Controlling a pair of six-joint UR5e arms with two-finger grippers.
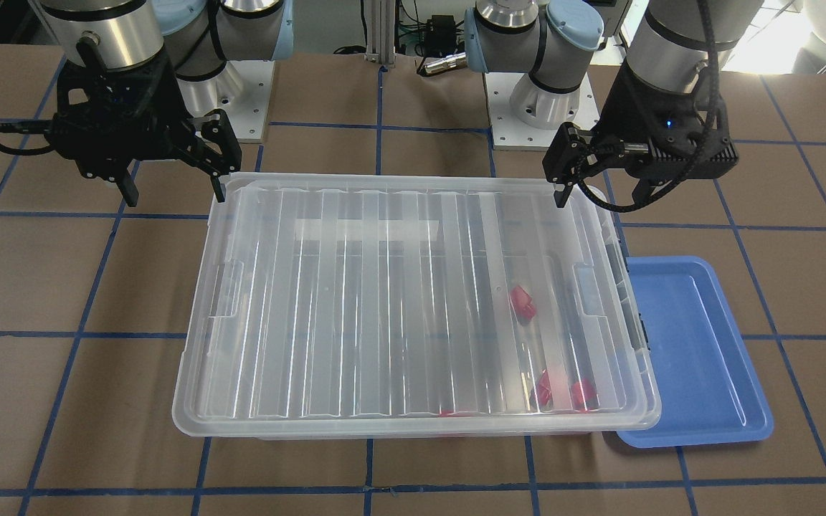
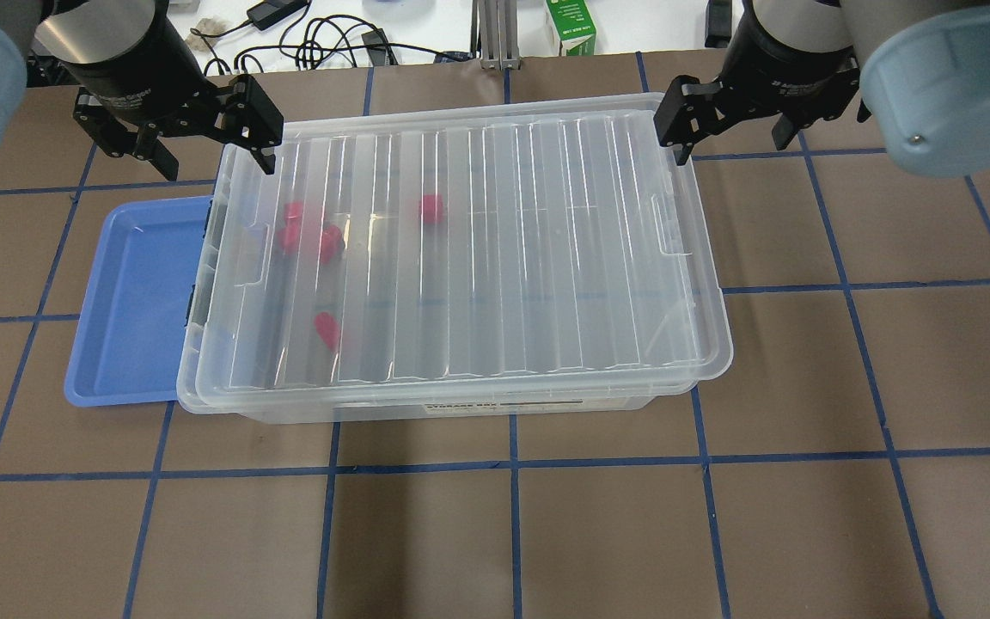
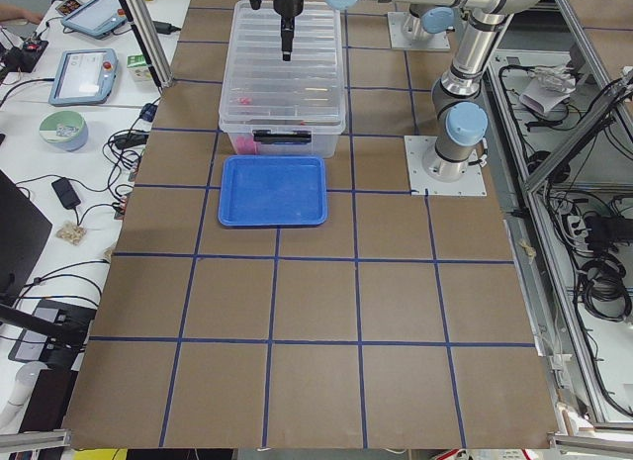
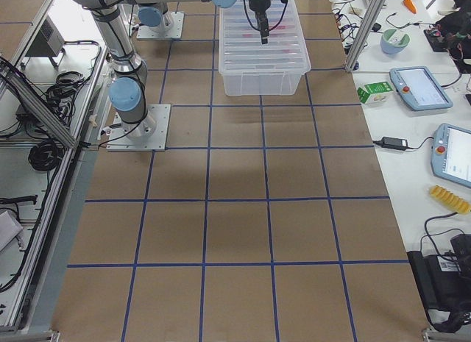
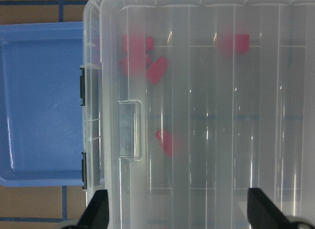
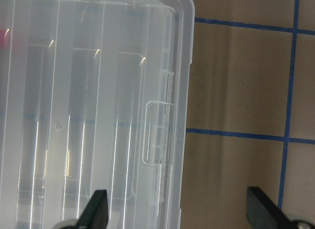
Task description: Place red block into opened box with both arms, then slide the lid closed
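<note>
The clear ribbed lid (image 2: 504, 241) lies flat on the clear box (image 2: 461, 408) and covers nearly all of it, shifted slightly toward the robot's right. Several red blocks (image 2: 432, 208) show through it inside the box, most near the left end (image 5: 156, 70). My left gripper (image 2: 216, 165) hangs open at the lid's far left corner, one finger by the lid's edge and the other outside it. My right gripper (image 2: 731, 148) hangs open the same way at the far right corner. Neither holds anything. In the front view the lid (image 1: 384, 287) spans between the left gripper (image 1: 599, 197) and the right gripper (image 1: 175, 197).
A shallow blue tray (image 2: 143, 301) sits against the box's left end, partly under the rim. Brown table with a blue tape grid (image 2: 512, 533) surrounds the box. Cables and a green carton (image 2: 571, 26) lie beyond the far edge.
</note>
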